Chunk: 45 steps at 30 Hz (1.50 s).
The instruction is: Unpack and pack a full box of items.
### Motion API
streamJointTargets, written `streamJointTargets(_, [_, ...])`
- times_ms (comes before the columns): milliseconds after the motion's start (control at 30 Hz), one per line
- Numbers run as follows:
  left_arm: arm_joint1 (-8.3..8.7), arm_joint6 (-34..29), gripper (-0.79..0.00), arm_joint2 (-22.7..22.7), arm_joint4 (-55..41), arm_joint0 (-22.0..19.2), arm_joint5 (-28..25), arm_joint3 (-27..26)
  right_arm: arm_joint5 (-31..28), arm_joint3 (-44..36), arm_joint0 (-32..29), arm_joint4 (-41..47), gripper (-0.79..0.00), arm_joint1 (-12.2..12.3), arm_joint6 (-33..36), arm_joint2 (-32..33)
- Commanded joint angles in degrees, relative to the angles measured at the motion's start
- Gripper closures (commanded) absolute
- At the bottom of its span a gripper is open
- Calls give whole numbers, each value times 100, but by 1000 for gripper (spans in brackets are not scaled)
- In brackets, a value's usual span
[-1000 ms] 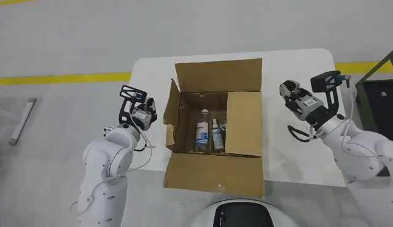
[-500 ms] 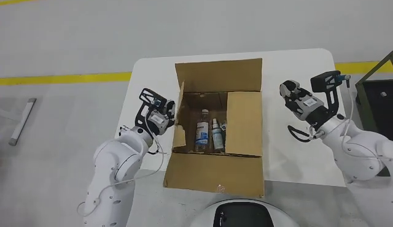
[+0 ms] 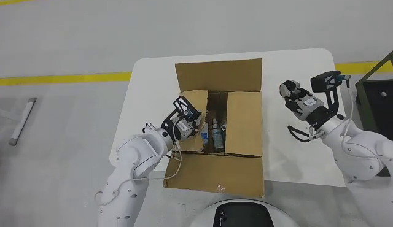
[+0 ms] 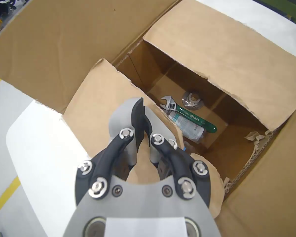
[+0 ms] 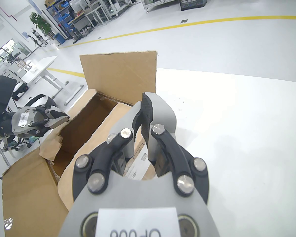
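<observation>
White table (image 3: 295, 61) is topped by a cardboard box (image 3: 215, 173); left gripper (image 4: 138, 107) is held over a flap (image 4: 93, 99), right gripper (image 5: 145, 106) alongside, both pressed together.

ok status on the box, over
Left gripper shut, at the side flap. Right gripper shut, beside the box. Bottle, wrench, metal flange in the box. Side flap leans over the opening.

Box (image 3: 215, 173) mouth narrow: left flap (image 3: 198, 98), right flap (image 3: 244, 123) fold inward.
</observation>
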Motion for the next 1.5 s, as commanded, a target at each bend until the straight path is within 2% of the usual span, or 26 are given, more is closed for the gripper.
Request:
streamJointTargets(0, [5, -37, 0, 63, 101, -23, -9, 85, 0, 0, 0, 0, 0, 0, 0, 0])
streamJointTargets(333, [28, -150, -3, 106, 183, -63, 199, 60, 6, 4, -7, 22, 0, -2, -16, -2])
streamJointTargets(400, [38, -140, -785, 69, 144, -64, 216, 30, 65, 56, -14, 310, 0, -14, -98, 26])
streamJointTargets(500, [53, -113, -785, 5, 100, -83, 227, -33, 198, 238, 107, 898, 0, -24, 39, 137])
streamJointTargets(600, [61, -148, -785, -25, 4, -101, 253, -134, 309, 492, 303, 1082, 0, -8, 315, 250])
streamJointTargets(833, [92, -204, -785, -199, -193, -92, 415, -398, 444, 1537, 1165, 2002, 0, -28, 680, 168])
streamJointTargets(867, [98, -215, -785, -231, -208, -79, 443, -441, 393, 1680, 1290, 2158, -12, -33, 774, 110])
streamJointTargets(933, [111, -232, -785, -332, -293, -38, 536, -562, 289, 2005, 1568, 2632, -157, -54, 869, 19])
streamJointTargets(967, [117, -241, -785, -383, -330, -17, 588, -609, 245, 2148, 1660, 2770, -163, -62, 900, -26])
streamJointTargets(1000, [121, -197, -785, -458, -364, 6, 714, -662, 231, 2291, 1757, 2768, -154, -63, 904, -67])
streamJointTargets(1033, [121, -136, -785, -553, -378, 41, 944, -693, 245, 2423, 1843, 2712, -117, -64, 888, -115])
streamJointTargets(1067, [122, -124, -785, -589, -364, 87, 1081, -729, 262, 2524, 1926, 2781, -46, -75, 851, -166])
streamJointTargets(1100, [127, -111, -785, -620, -327, 116, 1145, -766, 274, 2610, 2000, 2995, -25, -93, 826, -215])
streamJointTargets(1167, [136, -71, -785, -680, -270, 174, 1244, -802, 236, 2711, 2127, 3222, -49, -111, 854, -302])
streamJointTargets(1233, [142, -29, -785, -741, -262, 218, 1355, -825, 62, 2770, 2214, 3173, -182, -109, 918, -384])
streamJointTargets(1267, [145, -12, -785, -768, -257, 231, 1391, -833, -20, 2806, 2239, 3196, -296, -110, 954, -424])
streamJointTargets(1300, [149, -6, -785, -783, -247, 242, 1408, -838, -80, 2849, 2259, 3202, -376, -109, 979, -451])
streamJointTargets(1367, [156, 10, -785, -810, -223, 253, 1446, -843, -214, 2905, 2293, 3115, -616, -102, 1057, -521])
streamJointTargets(1433, [161, 18, -785, -822, -208, 259, 1471, -843, -301, 2965, 2313, 3114, -785, -100, 1079, -567])
streamJointTargets(1467, [163, 21, -785, -825, -204, 260, 1480, -841, -321, 3000, 2326, 3103, -785, -99, 1096, -594])
